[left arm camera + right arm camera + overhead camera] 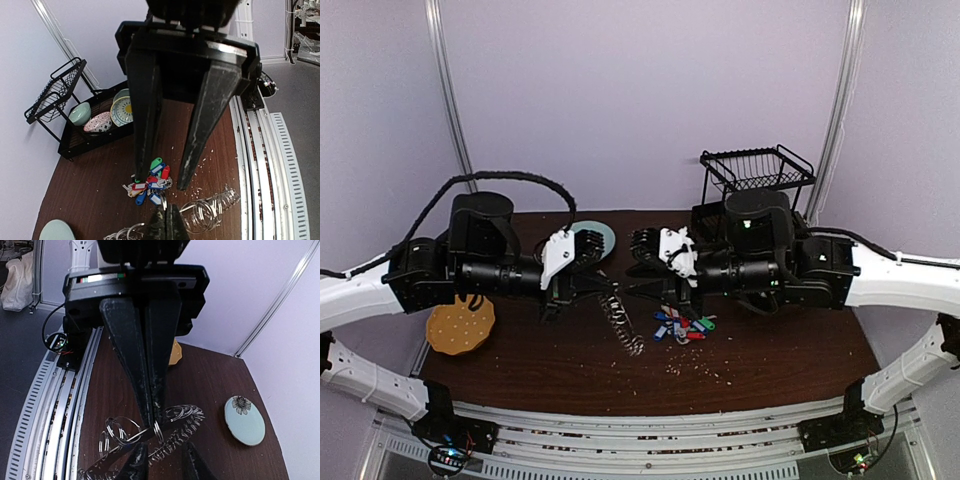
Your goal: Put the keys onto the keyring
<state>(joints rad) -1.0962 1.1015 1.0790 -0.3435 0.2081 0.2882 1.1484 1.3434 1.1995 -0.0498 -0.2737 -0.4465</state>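
Small silver keys [682,325] with coloured plastic tags are lying on the brown desk [770,350], lower centre, just right of the large key-fringed metal keyring [623,322] trailing down-frame. Behind, my right claw [152,421] is pinching its top; my left claw [162,181] is gaping empty, with the keys to its right.

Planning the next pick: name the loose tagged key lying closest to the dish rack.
The green-tagged key: its tag pokes out toward the dish rack, while the red tags and blue tags lie behind it.
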